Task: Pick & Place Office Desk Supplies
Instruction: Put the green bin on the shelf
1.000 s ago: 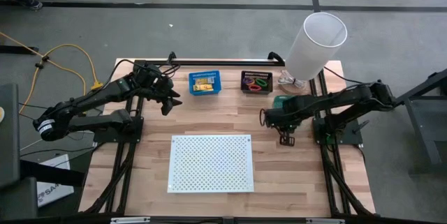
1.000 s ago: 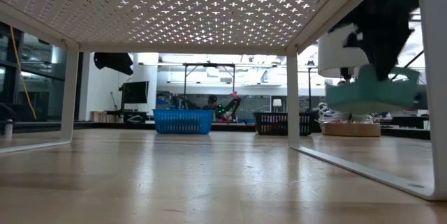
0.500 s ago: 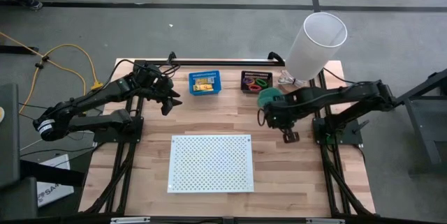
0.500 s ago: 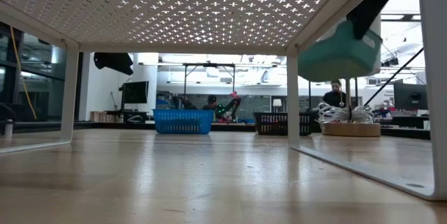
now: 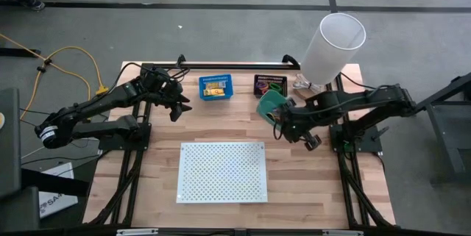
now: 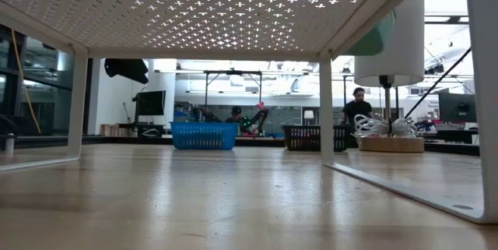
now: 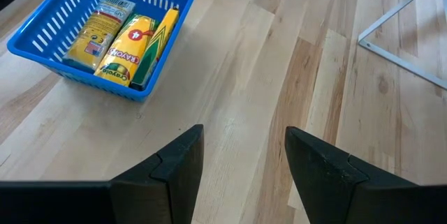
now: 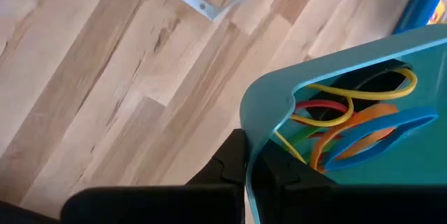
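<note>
My right gripper (image 5: 280,116) is shut on a small teal-green bin (image 5: 268,104), held in the air right of the table's middle, near the black bin (image 5: 270,86). In the right wrist view the teal bin (image 8: 335,91) holds yellow, red and green rubber bands (image 8: 328,112) and orange and blue loops. It also shows high up in the low view (image 6: 372,36). My left gripper (image 5: 179,108) is open and empty above the table, left of the blue bin (image 5: 215,87), which holds yellow-orange packets (image 7: 129,46). My right gripper holds the teal bin by its rim and wall (image 8: 249,155), at one side of the bin. One finger (image 8: 227,165) is outside the wall and one (image 8: 279,172) inside. The bin is lifted clear of the table and tilted.
The white perforated board (image 5: 222,171) stands on legs at the table's near middle. A tall white cylinder (image 5: 333,47) stands at the far right corner. The black bin holds bright loops. People show in the room beyond the table (image 6: 358,106).
My right gripper has risen and gone toward the table's left edge with the teal bin. The bin has gone up and left with it and has tilted.
</note>
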You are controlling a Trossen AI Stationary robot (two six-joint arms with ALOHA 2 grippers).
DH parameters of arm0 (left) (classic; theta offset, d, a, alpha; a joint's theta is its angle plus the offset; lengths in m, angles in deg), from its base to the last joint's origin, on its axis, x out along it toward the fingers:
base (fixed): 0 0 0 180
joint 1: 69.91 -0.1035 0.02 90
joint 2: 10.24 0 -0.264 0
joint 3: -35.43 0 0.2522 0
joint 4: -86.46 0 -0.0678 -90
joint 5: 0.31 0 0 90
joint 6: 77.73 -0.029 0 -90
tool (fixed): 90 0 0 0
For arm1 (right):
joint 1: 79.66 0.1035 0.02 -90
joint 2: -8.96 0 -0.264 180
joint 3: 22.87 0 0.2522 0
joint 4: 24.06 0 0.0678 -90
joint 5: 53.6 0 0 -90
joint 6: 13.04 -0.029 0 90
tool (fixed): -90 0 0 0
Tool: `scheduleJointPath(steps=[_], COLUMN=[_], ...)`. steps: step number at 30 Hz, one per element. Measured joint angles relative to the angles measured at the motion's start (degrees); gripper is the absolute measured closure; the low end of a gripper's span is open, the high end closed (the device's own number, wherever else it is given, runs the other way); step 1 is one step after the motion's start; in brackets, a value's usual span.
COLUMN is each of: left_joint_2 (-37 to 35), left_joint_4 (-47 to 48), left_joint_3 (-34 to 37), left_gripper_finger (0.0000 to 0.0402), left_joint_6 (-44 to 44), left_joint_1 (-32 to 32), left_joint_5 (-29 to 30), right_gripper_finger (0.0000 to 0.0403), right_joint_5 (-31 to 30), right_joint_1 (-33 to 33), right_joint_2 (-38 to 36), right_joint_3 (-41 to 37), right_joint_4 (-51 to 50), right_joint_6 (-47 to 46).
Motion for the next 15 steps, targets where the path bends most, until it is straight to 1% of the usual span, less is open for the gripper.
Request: scheduleJointPath(steps=[10, 15], left_joint_2=[0.0, 0.0], left_joint_4=[0.0, 0.0], left_joint_3=[0.0, 0.0], left_gripper_finger=[0.0206, 0.0206], left_joint_6=[0.0, 0.0], left_joint_1=[0.0, 0.0], left_joint_5=[0.0, 0.0], right_gripper_finger=[0.04, 0.04], right_joint_5=[0.0, -0.1], right_joint_1=[7.6, 12.2], right_joint_2=[6.0, 8.7], right_joint_3=[5.6, 7.8], right_joint_4=[0.6, 1.8], right_joint_6=[5.7, 5.8])
